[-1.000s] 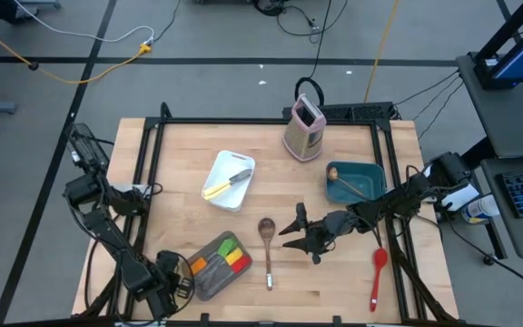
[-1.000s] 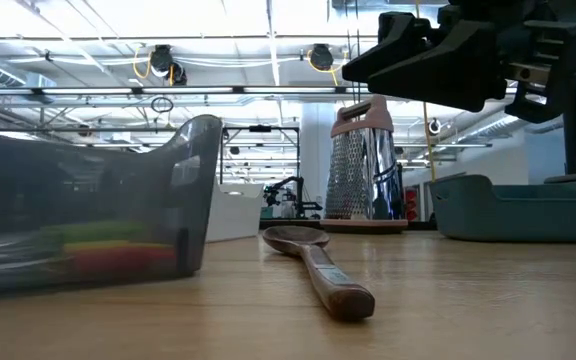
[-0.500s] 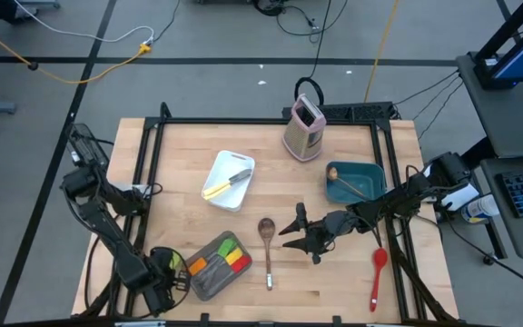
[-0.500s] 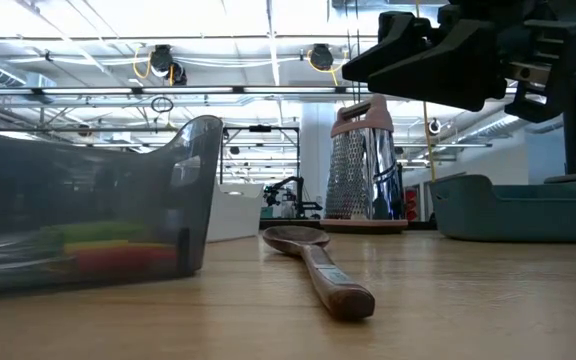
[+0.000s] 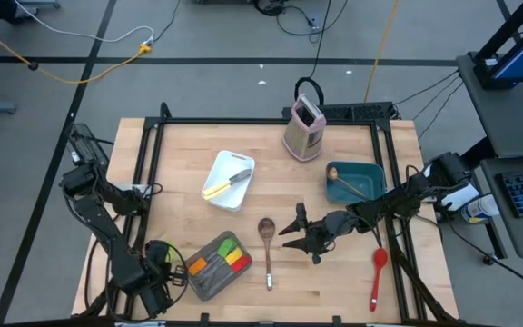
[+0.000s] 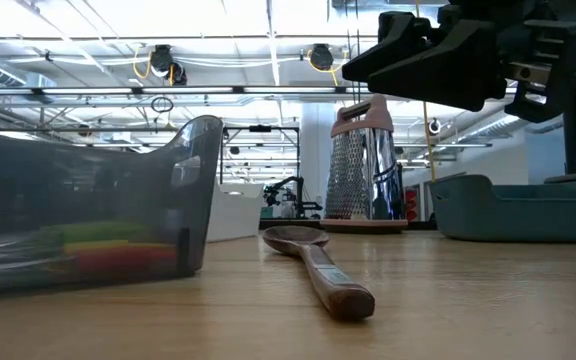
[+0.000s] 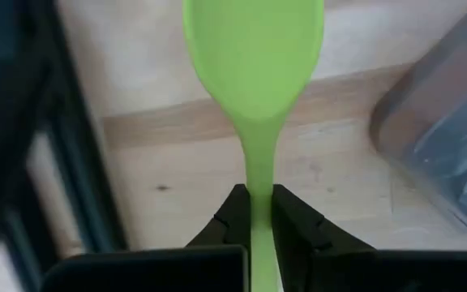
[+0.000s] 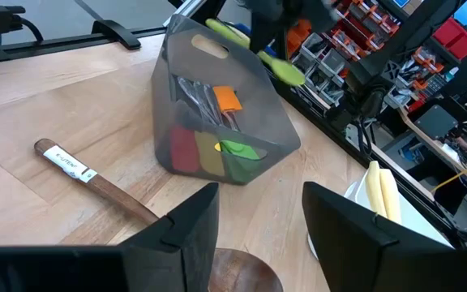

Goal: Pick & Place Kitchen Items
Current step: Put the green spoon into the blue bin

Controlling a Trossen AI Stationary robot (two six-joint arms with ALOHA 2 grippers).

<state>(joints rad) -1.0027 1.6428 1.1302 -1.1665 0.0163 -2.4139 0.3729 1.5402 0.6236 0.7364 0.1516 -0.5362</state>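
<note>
My left gripper is at the table's near left corner, beside the grey pan, shut on a green silicone spatula. The spatula also shows beyond the pan in the right wrist view. The pan holds metal cutlery with green, yellow, orange and red handles. My right gripper is open and empty, hovering above the bowl end of the brown wooden spoon, which lies flat on the table. The bowl shows below its fingers. My left gripper pinches the green spatula's thin handle between its two fingers, just behind the blade. The fingers point down across the handle, and the blade sticks out beside them over the table top. The handle's rear end shows on the other side of the gripper.
A white tray holds the yellow-handled knife. A teal bin holds the gold spoon. The red spoon lies near the right edge. The upright box grater stands at the far middle.
My left gripper has drawn a little away from the grey pan, toward the table's left edge, still shut on the green spatula. My right gripper has kept still.
</note>
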